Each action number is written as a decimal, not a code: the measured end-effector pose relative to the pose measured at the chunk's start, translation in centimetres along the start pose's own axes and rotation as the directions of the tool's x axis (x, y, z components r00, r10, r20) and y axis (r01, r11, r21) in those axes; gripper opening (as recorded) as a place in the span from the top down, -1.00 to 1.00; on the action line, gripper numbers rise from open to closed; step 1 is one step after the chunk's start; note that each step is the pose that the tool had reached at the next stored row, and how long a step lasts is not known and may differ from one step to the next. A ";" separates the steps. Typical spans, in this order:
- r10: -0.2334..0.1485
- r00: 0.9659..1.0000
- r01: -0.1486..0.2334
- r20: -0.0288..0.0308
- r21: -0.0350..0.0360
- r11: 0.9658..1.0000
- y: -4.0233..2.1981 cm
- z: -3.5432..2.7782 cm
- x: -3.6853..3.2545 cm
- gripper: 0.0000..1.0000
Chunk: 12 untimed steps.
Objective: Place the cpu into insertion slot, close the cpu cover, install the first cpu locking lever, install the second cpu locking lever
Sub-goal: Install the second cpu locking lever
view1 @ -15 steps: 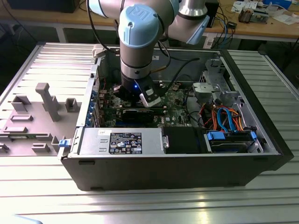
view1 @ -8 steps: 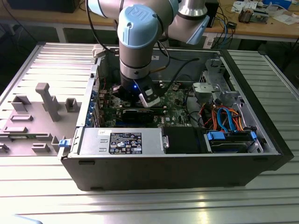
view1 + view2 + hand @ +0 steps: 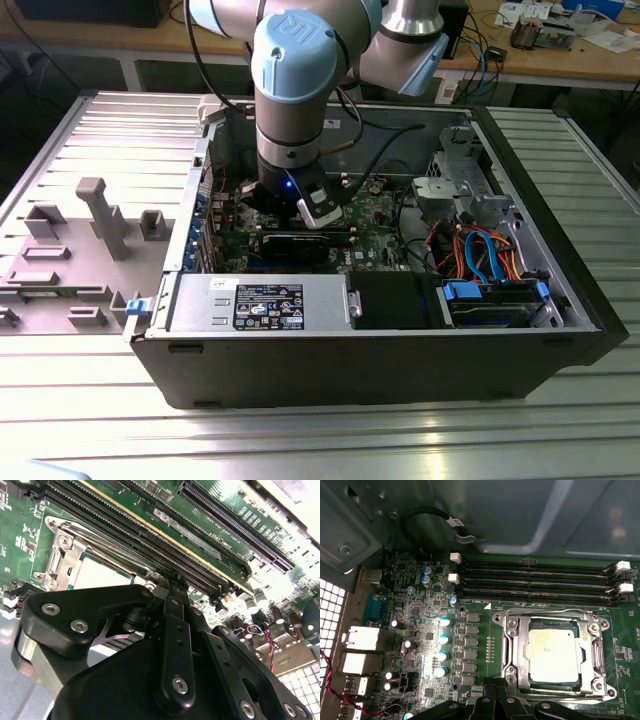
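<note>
The cpu (image 3: 552, 652), a square chip with a silvery-tan top, lies flat in the insertion slot (image 3: 598, 630) on the green board. The silver cpu cover (image 3: 519, 647) lies down around it, and the chip shows through its window. Thin wire levers (image 3: 547, 613) run along the socket's sides. In the first wrist view my gripper (image 3: 496, 699) hangs just off one edge of the socket, its black fingers drawn together with nothing seen between them. The second wrist view shows the gripper (image 3: 170, 580) right beside the cpu (image 3: 100, 572). In the exterior view the gripper (image 3: 315, 212) is down inside the open computer case (image 3: 360, 350).
Long black memory slots (image 3: 535, 582) run beside the socket. Capacitors (image 3: 442, 640) and rear ports (image 3: 360, 640) stand on its other side. The case also holds a grey power supply (image 3: 260, 302), a drive cage (image 3: 460, 190) and orange and blue cables (image 3: 480, 250). A grey fixture plate (image 3: 70, 260) lies at the exterior view's left.
</note>
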<state>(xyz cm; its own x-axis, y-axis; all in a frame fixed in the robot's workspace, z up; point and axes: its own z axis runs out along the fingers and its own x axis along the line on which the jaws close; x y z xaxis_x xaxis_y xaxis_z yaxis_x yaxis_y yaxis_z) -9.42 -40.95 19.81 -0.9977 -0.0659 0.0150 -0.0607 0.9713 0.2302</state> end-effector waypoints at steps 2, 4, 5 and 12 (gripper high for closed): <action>0.000 1.000 0.000 0.000 0.001 1.000 0.02 0.00 0.01 0.79; 0.000 1.000 0.000 -0.001 0.002 1.000 0.04 -0.06 0.01 0.79; 0.000 1.000 0.000 -0.001 0.002 1.000 0.07 -0.17 0.01 0.79; 0.001 1.000 -0.001 -0.003 0.002 1.000 0.30 -1.11 0.02 0.79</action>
<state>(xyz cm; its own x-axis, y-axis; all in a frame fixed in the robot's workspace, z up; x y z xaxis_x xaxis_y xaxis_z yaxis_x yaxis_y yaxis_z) -9.43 -40.92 20.95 -0.9977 -0.0658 0.0180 -0.0600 0.9718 0.2281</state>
